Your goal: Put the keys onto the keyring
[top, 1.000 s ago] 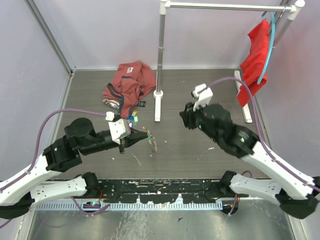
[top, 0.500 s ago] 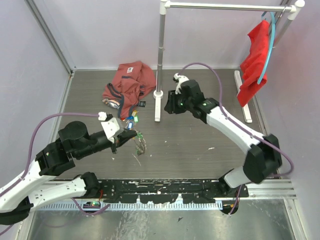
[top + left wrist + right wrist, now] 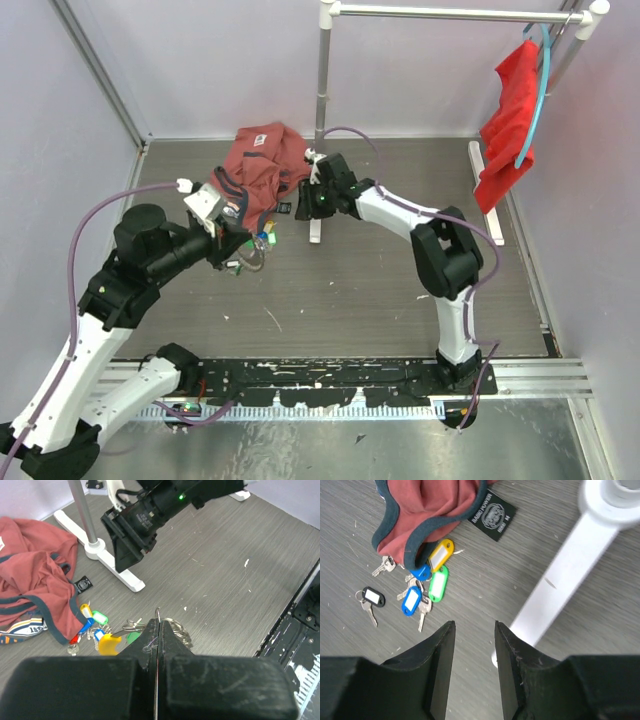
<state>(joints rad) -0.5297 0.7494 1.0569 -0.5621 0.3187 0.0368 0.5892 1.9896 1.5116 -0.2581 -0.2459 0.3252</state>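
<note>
Fetching a key: the right gripper (image 3: 474,626), jaws spread and empty, hovers with the loose keys (image 3: 438,584) at its ten o'clock. The left gripper (image 3: 157,635), pressed together, pinches the keyring (image 3: 180,632). Next, I judge, the right gripper shifts toward ten o'clock and drops onto one key.

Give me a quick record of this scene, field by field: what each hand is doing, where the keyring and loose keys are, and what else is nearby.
Left hand: shut on the keyring, ring wire poking out past the tips
Right hand: open, holding nothing
Red shirt: crumpled, hem covering part of the key cluster
Loose keys: on the table at the shirt hem; yellow, green, blue and black tags
Rack base: white, beside the right hand
Status: loose keys not yet on the ring
</note>
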